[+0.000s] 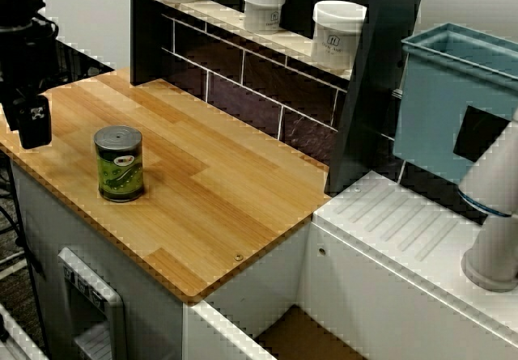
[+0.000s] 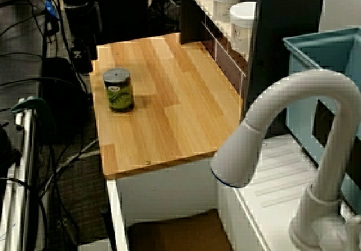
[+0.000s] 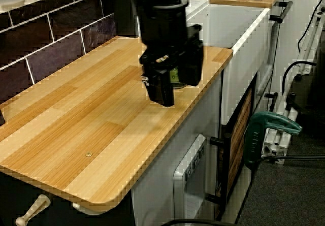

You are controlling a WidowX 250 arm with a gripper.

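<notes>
A green-labelled tin can (image 1: 119, 166) with a grey lid stands upright on the wooden counter (image 1: 210, 182), near its left front edge. My black gripper (image 1: 32, 129) hangs over the counter's left end, a short way left of the can and not touching it. From over the tap, the can (image 2: 118, 91) sits in front of the dark gripper (image 2: 83, 56). In the low view from the counter's end, the gripper (image 3: 179, 91) hovers just above the wood. Its two fingers stand apart, and a strip of the can (image 3: 174, 76) shows between them. Nothing is held.
White jars (image 1: 264, 6) (image 1: 337, 32) line the shelf above the dark tiled wall. A blue bin (image 1: 453, 101), a white tap (image 2: 282, 127) and a ribbed drainboard (image 1: 405, 230) lie to the right. Cables and a green power tool are on the floor beside the counter.
</notes>
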